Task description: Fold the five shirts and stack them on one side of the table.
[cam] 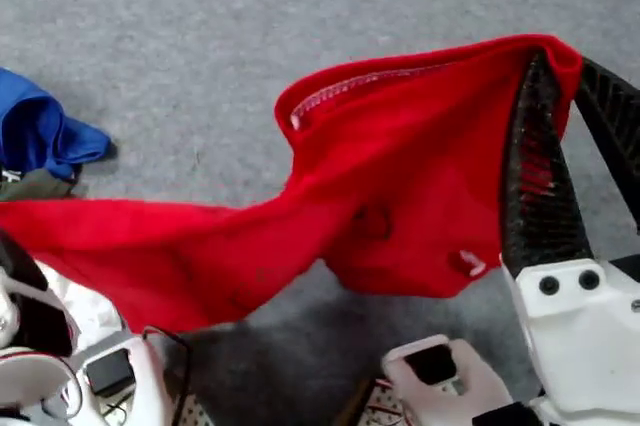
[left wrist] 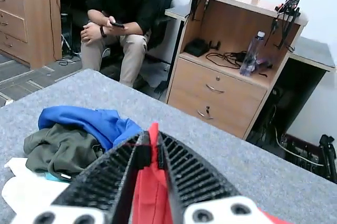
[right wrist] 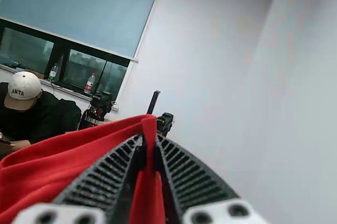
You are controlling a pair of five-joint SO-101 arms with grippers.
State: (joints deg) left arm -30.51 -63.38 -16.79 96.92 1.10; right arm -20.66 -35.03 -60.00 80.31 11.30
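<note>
Mid-air above the grey desk [cam: 200, 56], the red shirt [cam: 400, 166] is stretched from the lower left of the high view to the upper right. At the upper right the right gripper [right wrist: 149, 142] is clenched on one edge of it, w/ red cloth folded over the tips of its black ribbed fingers [cam: 545, 166]. The left gripper [left wrist: 151, 142] is also clenched on the red shirt, w/ a thin ridge of cloth pinched between its two sides. In the high view that end of the shirt reaches the left edge, approx. above the white arm body at the lower left.

The shirt sags in the middle, and I can't tell if its lowest part touches the desk. The collar [cam: 350, 86], w/ pale stitching, sits near top centre. A small white tag [cam: 468, 264] shows on the lower right part.

At the far left of the high view a blue shirt [cam: 35, 131] lies crumpled on the desk, on top of an olive shirt [cam: 35, 184]. The left wrist view also shows a white cloth [left wrist: 21, 190] under the olive one.
</note>
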